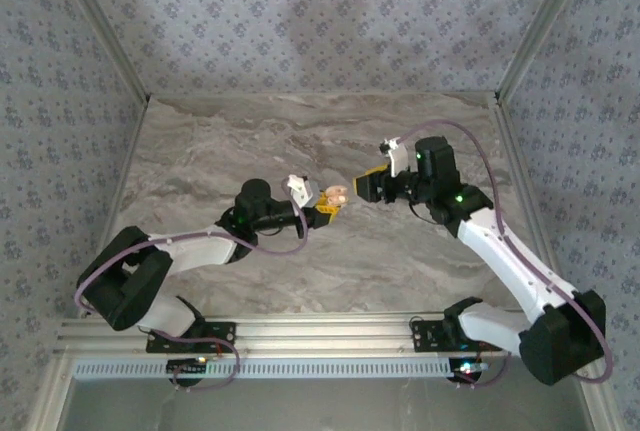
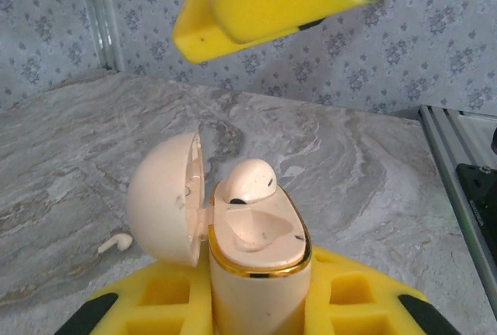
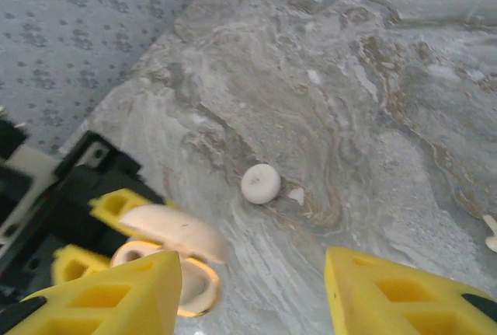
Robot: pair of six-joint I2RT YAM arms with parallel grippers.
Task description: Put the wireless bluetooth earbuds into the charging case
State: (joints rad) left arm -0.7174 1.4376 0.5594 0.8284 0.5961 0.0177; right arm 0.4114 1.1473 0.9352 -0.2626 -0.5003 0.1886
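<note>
My left gripper (image 2: 256, 287) is shut on the pinkish charging case (image 2: 260, 273), holding it upright above the table with its lid (image 2: 163, 195) swung open to the left. One white earbud (image 2: 250, 181) sits in the far slot, and the near slot is bare. A second earbud (image 2: 115, 243) lies on the marble to the left of the case. My right gripper (image 3: 252, 273) hangs open just above the case (image 3: 167, 230), with nothing between its fingers. From above, the two grippers (image 1: 322, 201) (image 1: 362, 186) nearly meet at mid-table.
A round white disc (image 3: 260, 183) lies on the marble table (image 3: 349, 94), with a small white fleck (image 3: 297, 195) beside it. A tiny white piece (image 3: 490, 231) shows at the right edge. Patterned walls enclose the table on three sides.
</note>
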